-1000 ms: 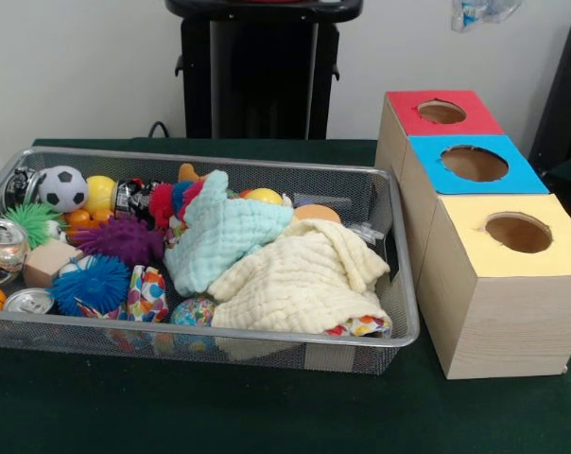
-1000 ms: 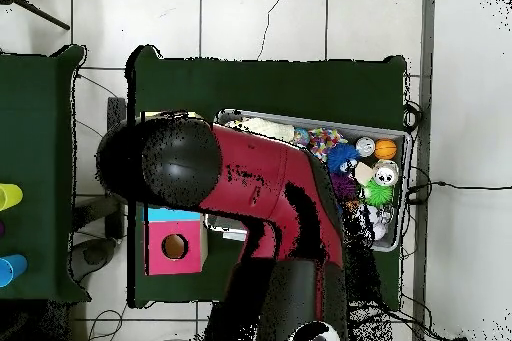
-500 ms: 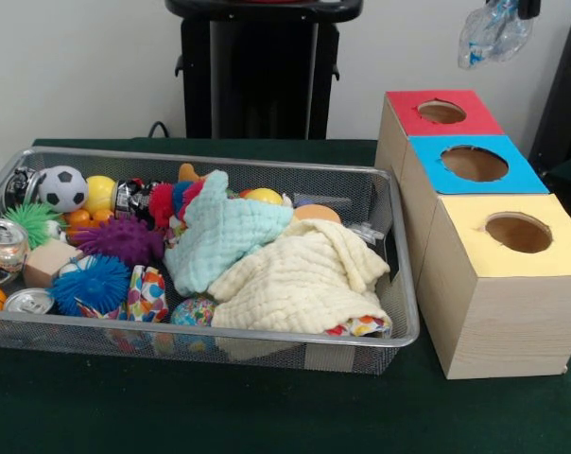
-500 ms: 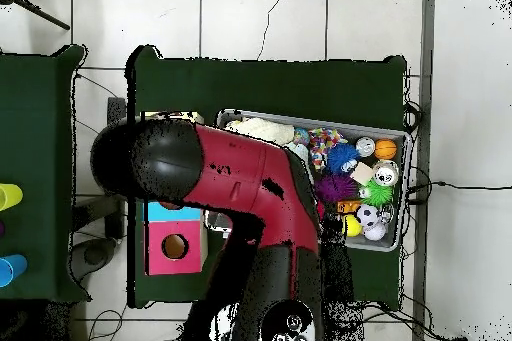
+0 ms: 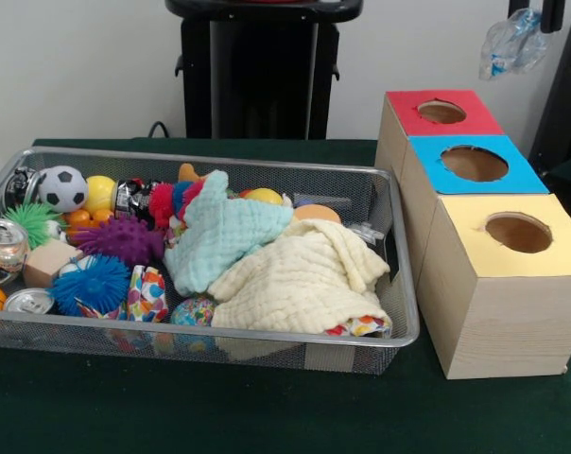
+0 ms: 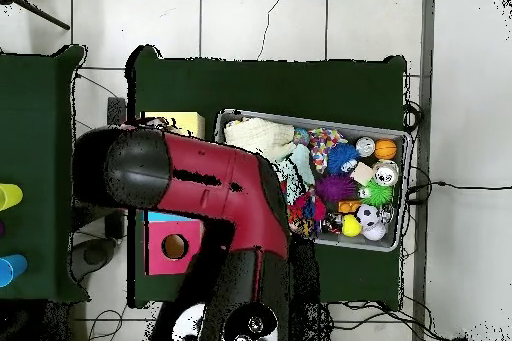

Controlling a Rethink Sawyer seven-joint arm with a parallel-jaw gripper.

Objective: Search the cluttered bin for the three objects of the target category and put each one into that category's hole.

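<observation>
- The dark green desk [image 5: 267,416] carries a wire bin [image 5: 380,203] beside three boxes with red [image 5: 442,112], blue [image 5: 475,164] and yellow [image 5: 518,232] holes.
- Beyond: white wall and tiled floor [image 6: 260,17].
- The pincer [image 5: 548,11] at the top right edge is clenched on a clear plastic bottle [image 5: 512,45], high above the boxes.

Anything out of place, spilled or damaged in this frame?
Nothing spilled or damaged. The bin is heaped, with two cloths draped over the toys. One oddity: a crumpled clear plastic bottle hangs in the air above the boxes.
</observation>
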